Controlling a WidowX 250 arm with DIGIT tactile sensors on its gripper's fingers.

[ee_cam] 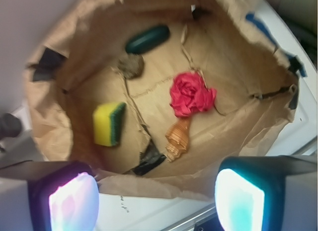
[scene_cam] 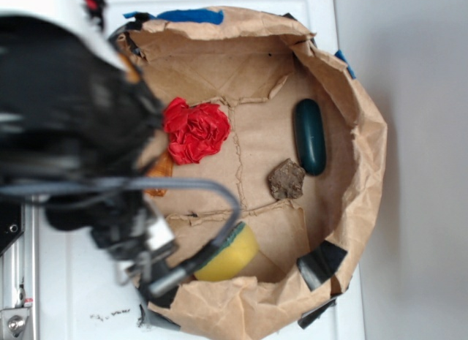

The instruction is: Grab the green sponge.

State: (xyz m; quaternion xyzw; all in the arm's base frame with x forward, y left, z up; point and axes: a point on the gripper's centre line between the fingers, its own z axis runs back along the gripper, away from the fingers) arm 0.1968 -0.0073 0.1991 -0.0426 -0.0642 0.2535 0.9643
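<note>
The green sponge (scene_cam: 230, 256) (ee_cam: 109, 122) is yellow foam with a thin dark green layer on one face. It lies inside the brown paper tray (scene_cam: 365, 135) (ee_cam: 54, 97), near its front wall in the exterior view. My gripper (ee_cam: 156, 203) hovers above the tray's rim, open, with nothing between its pads (ee_cam: 74, 203). In the exterior view the black arm and gripper (scene_cam: 157, 270) sit left of the sponge, partly covering its left edge.
Also in the tray are a red crumpled cloth (scene_cam: 194, 130) (ee_cam: 191, 94), a dark green capsule (scene_cam: 310, 135) (ee_cam: 147, 38), a brown lump (scene_cam: 287, 180) (ee_cam: 131, 65) and an orange ridged shell (ee_cam: 179, 136). The tray stands on a white surface (scene_cam: 80, 296).
</note>
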